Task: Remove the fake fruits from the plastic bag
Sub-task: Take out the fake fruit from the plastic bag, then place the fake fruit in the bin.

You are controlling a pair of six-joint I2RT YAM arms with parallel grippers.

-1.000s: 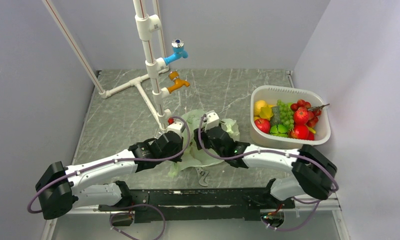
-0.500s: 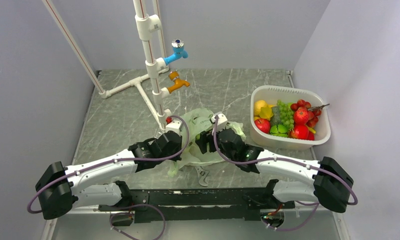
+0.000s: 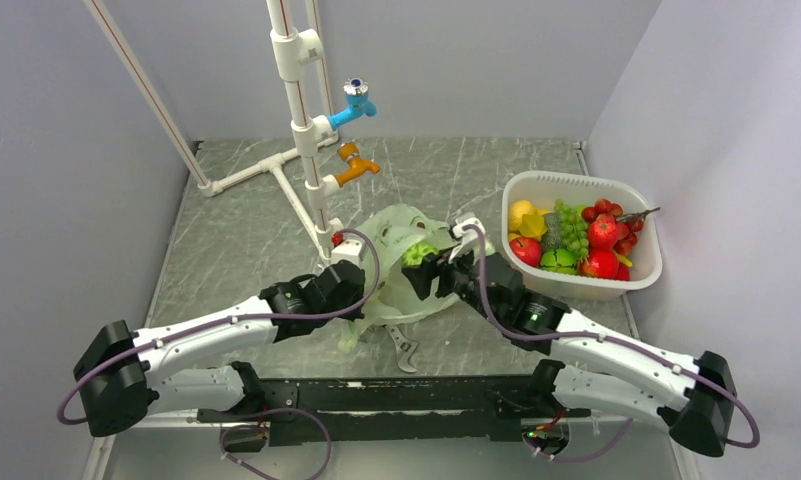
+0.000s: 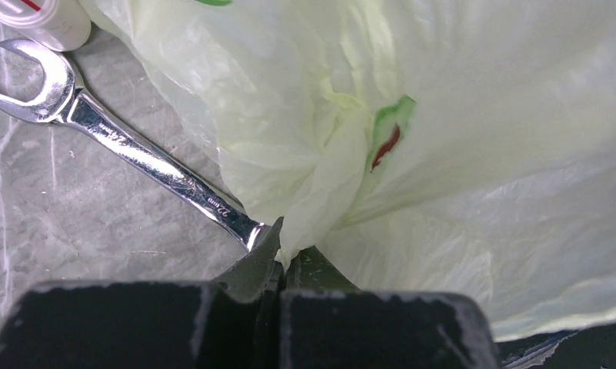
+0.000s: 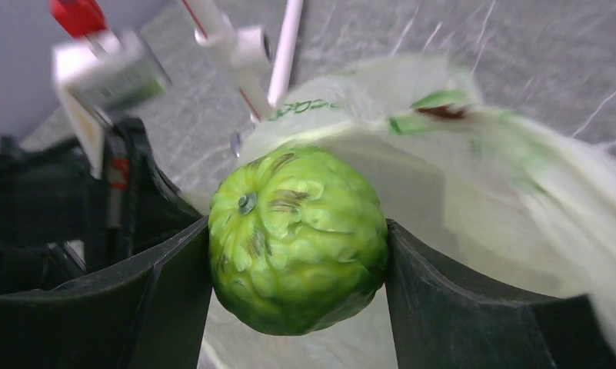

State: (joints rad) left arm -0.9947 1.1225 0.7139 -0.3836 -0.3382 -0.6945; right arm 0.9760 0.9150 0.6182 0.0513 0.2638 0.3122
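Observation:
The pale green plastic bag (image 3: 396, 262) lies crumpled in the middle of the table; it fills the left wrist view (image 4: 458, 138) and shows in the right wrist view (image 5: 474, 184). My left gripper (image 3: 361, 300) (image 4: 283, 257) is shut on a fold of the bag at its near left edge. My right gripper (image 3: 423, 262) (image 5: 298, 261) is shut on a bumpy green fake fruit (image 5: 297, 238) (image 3: 417, 254) and holds it above the bag's opening.
A white tub (image 3: 644, 275) with several fake fruits stands at the right. A white pipe frame (image 3: 301, 110) with blue and orange taps stands behind the bag. A steel wrench (image 4: 128, 150) (image 3: 404, 350) lies on the table beside the bag.
My right gripper has lifted up and to the right out of the bag, now with the green fruit showing between its fingers. The bag has puffed up. The left gripper has stayed put.

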